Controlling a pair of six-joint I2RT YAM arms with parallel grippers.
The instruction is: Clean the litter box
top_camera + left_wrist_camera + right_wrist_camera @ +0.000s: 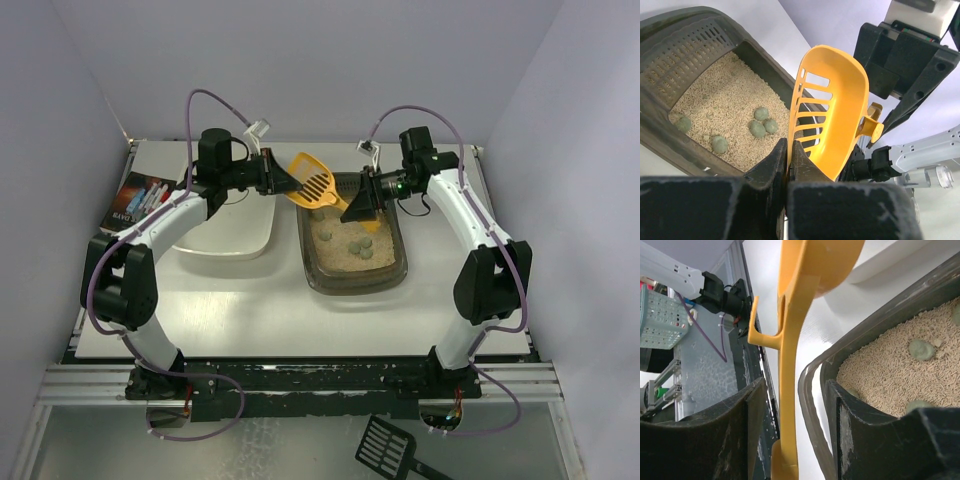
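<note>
Dark brown translucent plastic forms the litter box [355,289], a rounded rectangle on the table [250,310] right of centre, nearer the far edge than the near one. Its long axis runs from the far edge toward the near edge, with one short end under the grippers. Beige grainy litter fills the bottom, and a few grey-green lumps [352,241] sit clustered near the middle. The left wrist view shows a ribbed inner wall at one end.

A white tub [225,242] lies just beside the box toward the left edge.

The left arm arches up from its base over the tub, its wrist turned toward the right edge. The left gripper [283,180] is clamped tight on the slotted side of a yellow scoop [312,180], which it holds tilted above the box's far left corner, handle slanting down to the right.

The right arm rises, folds at the elbow and reaches back toward the left. The right gripper [360,205] straddles the scoop's handle with jaws parted, a gap showing on each side.
</note>
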